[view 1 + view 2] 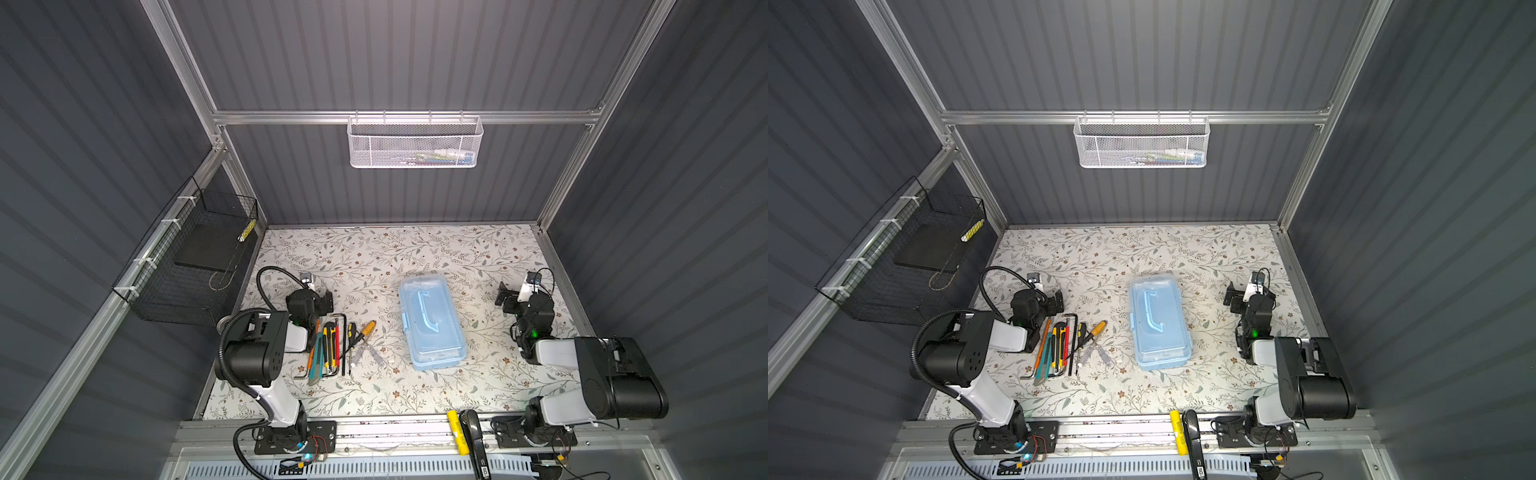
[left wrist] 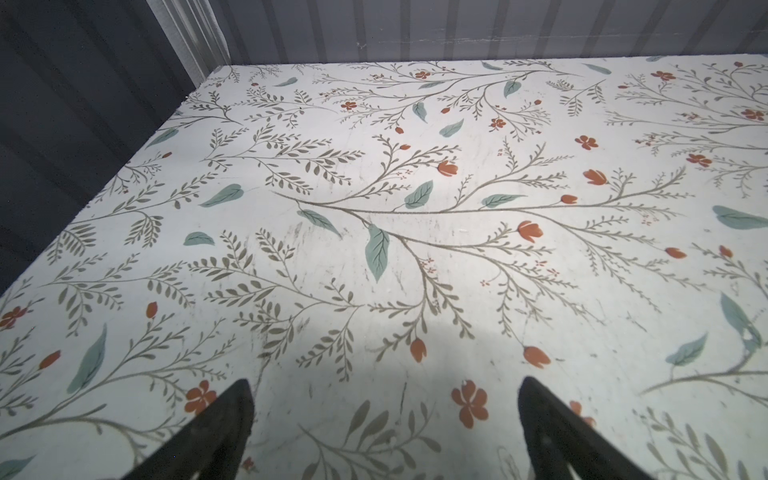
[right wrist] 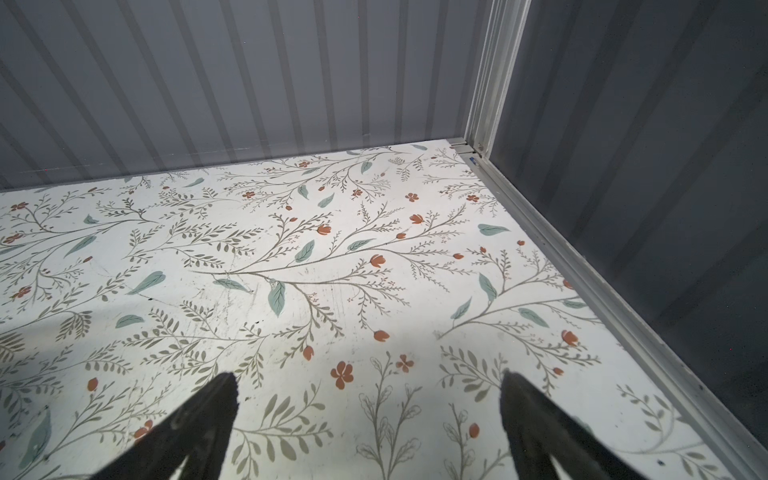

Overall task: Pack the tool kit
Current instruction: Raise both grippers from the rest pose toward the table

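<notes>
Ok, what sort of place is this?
Probably a robot test cell: a left arm and right arm mounted at the front, grey walls on an aluminium frame, and a tool kit beside loose hand tools on a floral tabletop.

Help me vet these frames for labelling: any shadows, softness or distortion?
In both top views the wide lens splays the walls, and the tools beside the tool kit look soft; in the left wrist view a grey shadow lies by the left gripper; in the right wrist view likewise by the right gripper.
</notes>
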`<state>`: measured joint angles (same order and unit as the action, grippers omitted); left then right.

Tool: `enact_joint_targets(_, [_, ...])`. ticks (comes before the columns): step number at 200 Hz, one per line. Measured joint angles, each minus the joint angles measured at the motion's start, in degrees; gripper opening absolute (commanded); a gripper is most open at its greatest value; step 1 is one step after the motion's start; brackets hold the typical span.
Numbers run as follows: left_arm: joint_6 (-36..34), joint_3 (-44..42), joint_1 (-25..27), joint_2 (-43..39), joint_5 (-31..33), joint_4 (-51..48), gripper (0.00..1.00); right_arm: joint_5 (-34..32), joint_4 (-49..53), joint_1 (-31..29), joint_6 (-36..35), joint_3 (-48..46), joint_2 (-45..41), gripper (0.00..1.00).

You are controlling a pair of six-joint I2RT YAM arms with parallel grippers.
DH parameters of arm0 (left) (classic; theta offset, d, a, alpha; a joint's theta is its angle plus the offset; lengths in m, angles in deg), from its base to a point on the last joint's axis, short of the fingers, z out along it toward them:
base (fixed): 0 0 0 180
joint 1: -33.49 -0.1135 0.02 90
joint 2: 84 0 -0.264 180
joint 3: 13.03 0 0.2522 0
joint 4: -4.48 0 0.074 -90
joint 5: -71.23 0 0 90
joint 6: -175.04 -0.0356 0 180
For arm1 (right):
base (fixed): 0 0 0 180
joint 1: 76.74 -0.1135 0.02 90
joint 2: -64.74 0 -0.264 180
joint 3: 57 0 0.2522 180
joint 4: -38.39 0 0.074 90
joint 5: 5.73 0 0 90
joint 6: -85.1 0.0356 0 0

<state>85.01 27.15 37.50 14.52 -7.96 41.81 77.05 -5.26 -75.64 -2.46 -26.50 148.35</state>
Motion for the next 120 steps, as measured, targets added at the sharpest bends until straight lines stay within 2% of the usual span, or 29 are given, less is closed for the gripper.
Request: enact_joint_targets(120, [0.17,0.00,0.00,-0.04,0.66,-0.09,0.99,1.11,0.22,0.42,0.09,0.13,-0.11,0.99])
